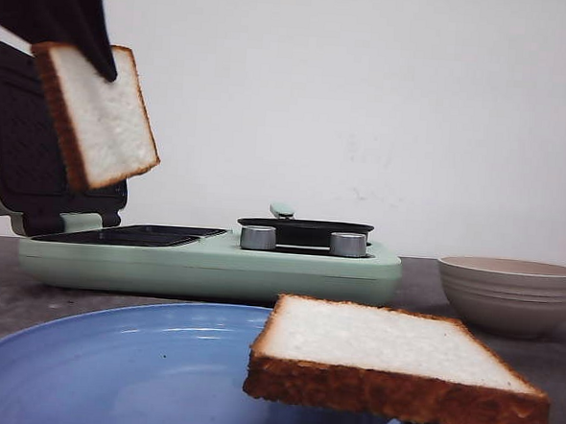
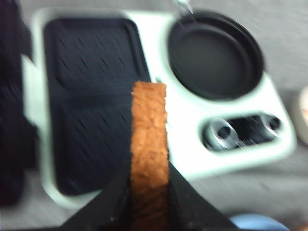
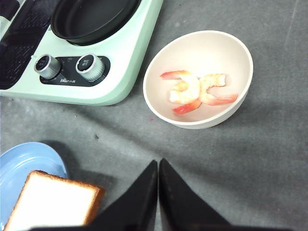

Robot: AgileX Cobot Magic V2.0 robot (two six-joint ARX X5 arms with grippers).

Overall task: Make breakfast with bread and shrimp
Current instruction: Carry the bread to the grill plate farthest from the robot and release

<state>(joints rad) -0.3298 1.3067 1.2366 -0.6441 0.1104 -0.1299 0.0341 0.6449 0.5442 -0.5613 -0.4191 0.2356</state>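
Setting: you are looking at a staged test bench laid out as a kitchen corner, not a lived-in home. Evidence, item by item: a plain white wall (image 1: 414, 105) with faint scuffs, bare of cupboards or tiles; a grey cloth-like table cover (image 3: 231, 168); a mint-green breakfast maker (image 1: 213, 261) with an open grill plate (image 2: 91, 96), a small round pan (image 3: 91, 19) and two metal knobs (image 3: 91, 66); a blue plate (image 1: 110, 365); a beige bowl (image 1: 509, 293); black robot fingers (image 3: 159, 197) over the table. Kitchenware is present, kitchen fittings are not visible to you.
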